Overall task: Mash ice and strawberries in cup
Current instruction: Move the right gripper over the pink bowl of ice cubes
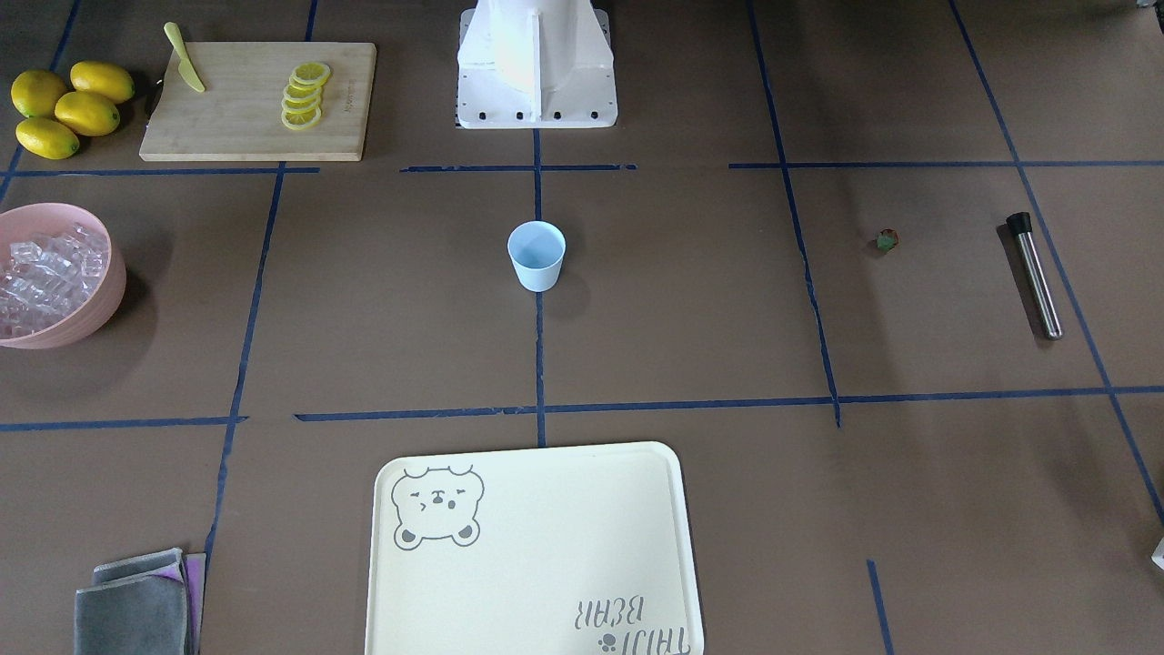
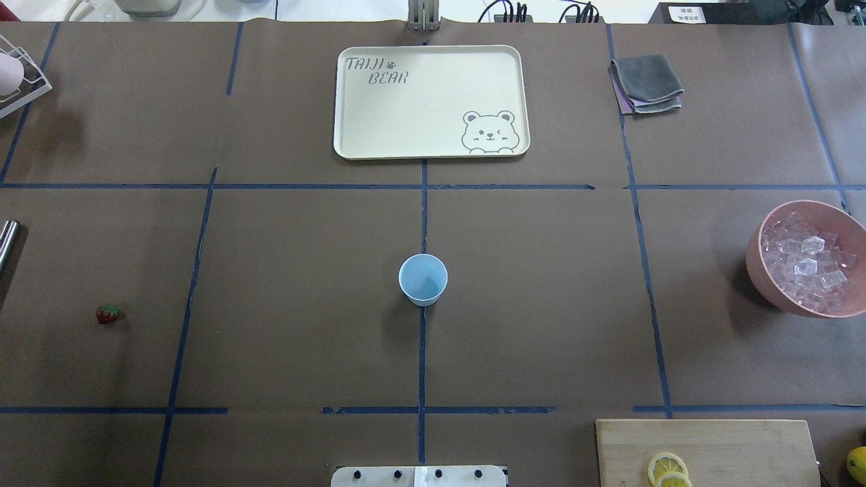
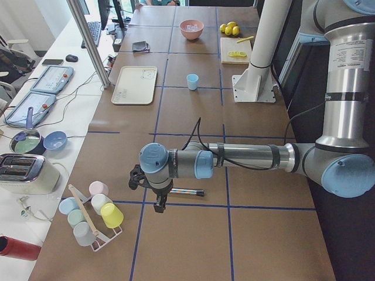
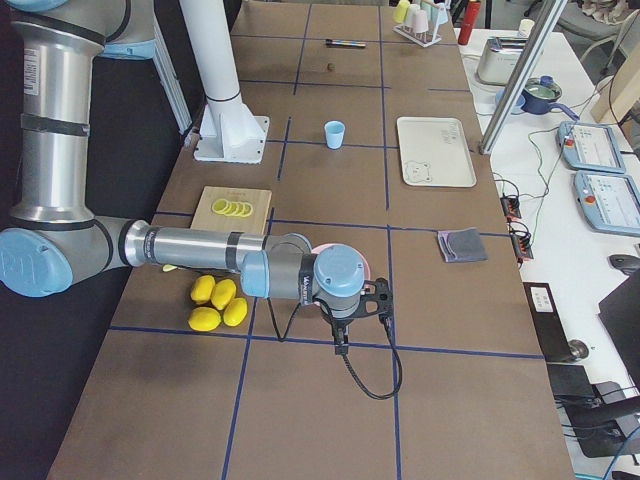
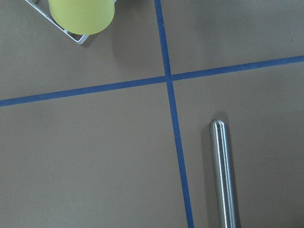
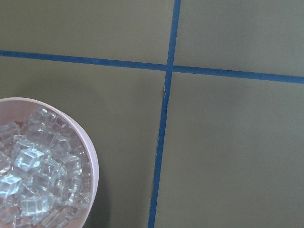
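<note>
Cup [image 2: 423,279] one, strawberry [image 2: 107,313] one, lemons [image 1: 86,113] four; left hand [image 3: 159,205], right hand [image 4: 340,345]: both empty.

The cup [image 2: 423,279] stands upright on the brown bench [image 2: 304,304], on a blue tape line; well to the cup's left lies the strawberry [image 2: 107,314]; well to its right sits a pink bowl [image 2: 754,260] heaped with ice [image 2: 808,270]; beyond the cup lies a cream tray [image 2: 419,115]; nearer than the cup, to its right, a cutting board [image 2: 731,446] carries lemon slices [image 2: 666,468].
</note>
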